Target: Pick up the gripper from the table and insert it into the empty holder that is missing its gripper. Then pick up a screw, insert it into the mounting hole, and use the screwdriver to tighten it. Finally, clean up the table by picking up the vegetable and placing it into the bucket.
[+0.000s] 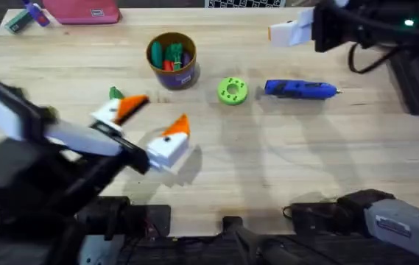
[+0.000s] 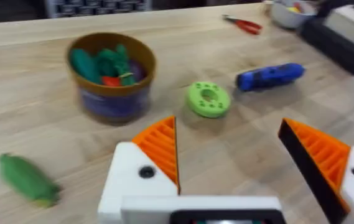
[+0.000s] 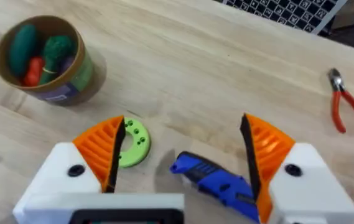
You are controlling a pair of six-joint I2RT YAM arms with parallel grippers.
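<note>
The vegetable [image 1: 115, 93] [image 2: 26, 179], small and dark green, lies on the table just left of my left gripper [image 1: 154, 118] [image 2: 229, 134]. That gripper is open with nothing between its orange pads. The bucket [image 1: 172, 59] [image 2: 111, 74] [image 3: 43, 59] stands behind it, holding several toy vegetables. To the right lies the blue screwdriver [image 1: 300, 89] [image 2: 270, 76] [image 3: 217, 183], in front of my open right gripper [image 3: 183, 121]. A white holder block [image 1: 290, 33] sits on a dark arm tip at the back right; I cannot tell whether it bears a wedge. The loose gripper and the screw are out of view.
A bright green disc with holes [image 1: 232, 90] [image 2: 208, 99] [image 3: 132, 143] lies between bucket and screwdriver. Red-handled pliers [image 2: 244, 25] [image 3: 344, 106] and a white bowl [image 2: 288, 12] sit at the back right. A pink case [image 1: 84, 10] is at the back left.
</note>
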